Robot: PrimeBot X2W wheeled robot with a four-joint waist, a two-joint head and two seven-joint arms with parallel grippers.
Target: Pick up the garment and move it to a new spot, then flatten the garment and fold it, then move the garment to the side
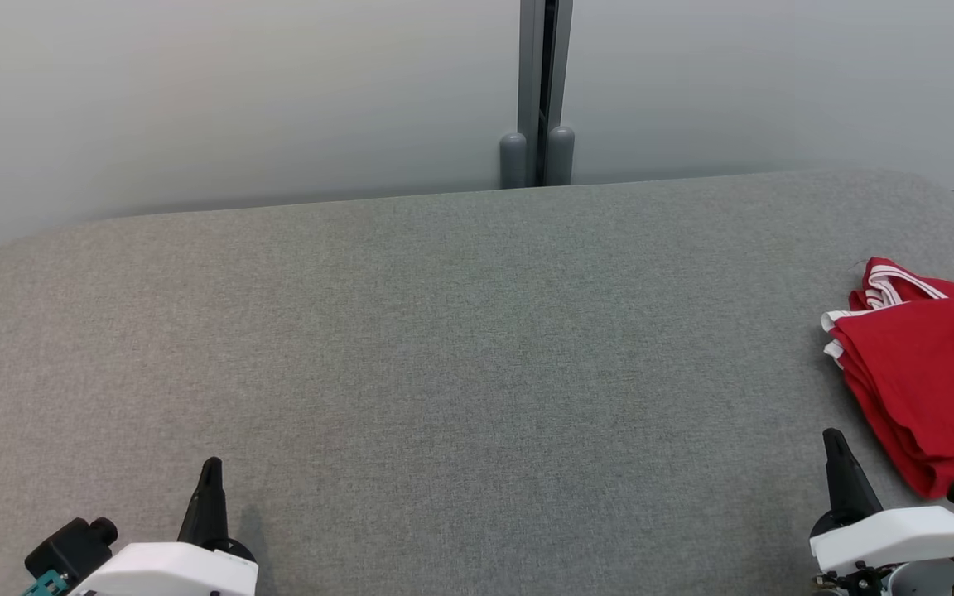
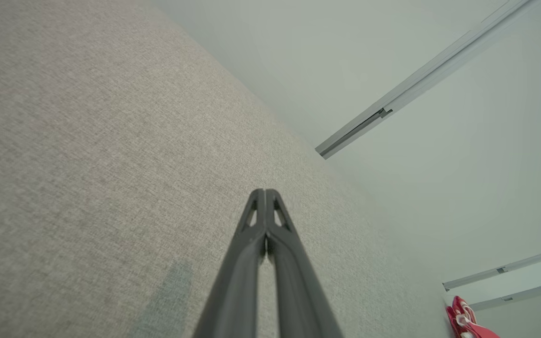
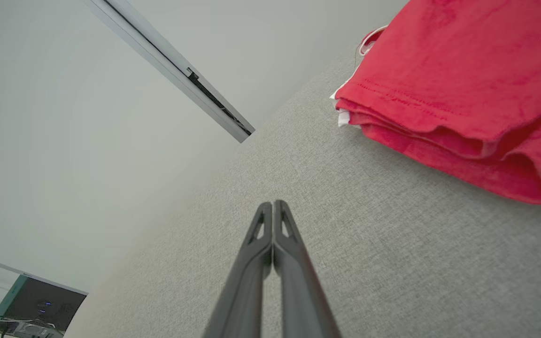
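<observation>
My left gripper [image 1: 211,473] and right gripper [image 1: 835,443] are both pinched closed, empty. The red garment [image 1: 932,372] lies folded at the table's [image 1: 444,331] right edge (looks finished), so I'd back the right arm away without snagging it.

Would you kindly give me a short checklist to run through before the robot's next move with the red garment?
1. Garment folded: ok. The red garment lies in stacked layers.
2. Garment at the side: ok. It sits at the right end of the grey table.
3. Garment wholly on the table: cannot tell. Its right part is cut off by the edge of the head view.
4. Left gripper free: ok. Its jaws are shut on nothing.
5. Right gripper free: ok. Its jaws are shut on nothing, clear of the garment.
</observation>
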